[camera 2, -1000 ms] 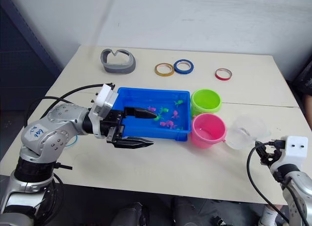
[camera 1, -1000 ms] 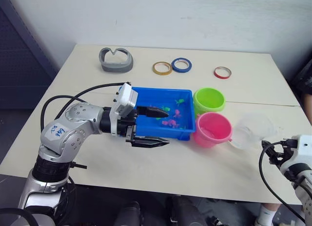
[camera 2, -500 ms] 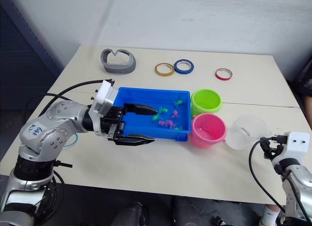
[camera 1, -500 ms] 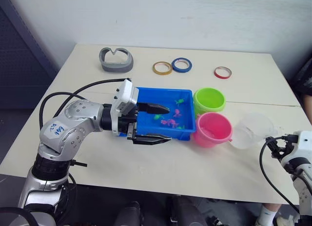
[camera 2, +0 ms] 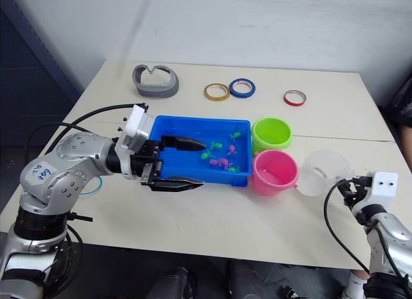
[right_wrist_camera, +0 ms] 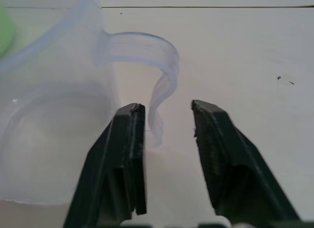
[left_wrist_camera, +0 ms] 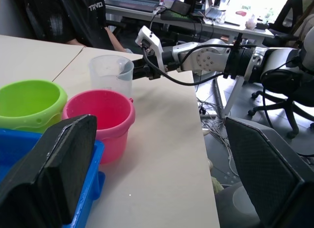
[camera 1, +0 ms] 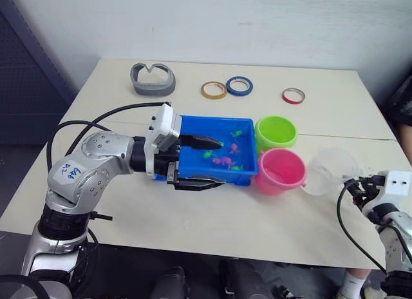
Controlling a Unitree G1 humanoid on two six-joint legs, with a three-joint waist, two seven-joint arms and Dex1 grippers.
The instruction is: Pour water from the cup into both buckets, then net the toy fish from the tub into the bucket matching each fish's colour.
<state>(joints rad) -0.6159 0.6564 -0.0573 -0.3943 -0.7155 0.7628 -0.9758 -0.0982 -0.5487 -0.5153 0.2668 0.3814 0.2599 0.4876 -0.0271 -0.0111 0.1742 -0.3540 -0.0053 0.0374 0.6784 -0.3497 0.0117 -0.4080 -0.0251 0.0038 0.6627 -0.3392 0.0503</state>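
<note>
Water was still to be poured, and the step in hand was judged to be the taking of the cup by its handle. Going left to right: the left gripper [camera 1: 205, 162] was held wide open across the near rim of the tub [camera 1: 193, 124], one finger above the water and the other outside the wall, with nothing between them. Green and pink toy fish [camera 1: 225, 161] lay in the right half of the tub. The green bucket [camera 1: 276, 132] and the pink bucket [camera 1: 280, 171] stood touching the tub's right end, the pink one nearer the robot. The cup [camera 1: 331, 171] stood just right of the pink bucket, and the right gripper [right_wrist_camera: 167, 154] was seen at it, fingers parted about the clear handle [right_wrist_camera: 157, 80] and not yet closed on it.

For a sound grasp, the fingers would need to go further around the loop before closing, since the thin plastic could slip or twist; whether the cup held water could not be told.

A pale table [camera 1: 212, 221] carried the work, with a grey curved piece [camera 1: 153, 79] and yellow, blue and red tape rings [camera 1: 239, 86] at its far side. Beyond the table, office chairs [left_wrist_camera: 282, 88] and a cluttered desk [left_wrist_camera: 196, 7] were seen.
</note>
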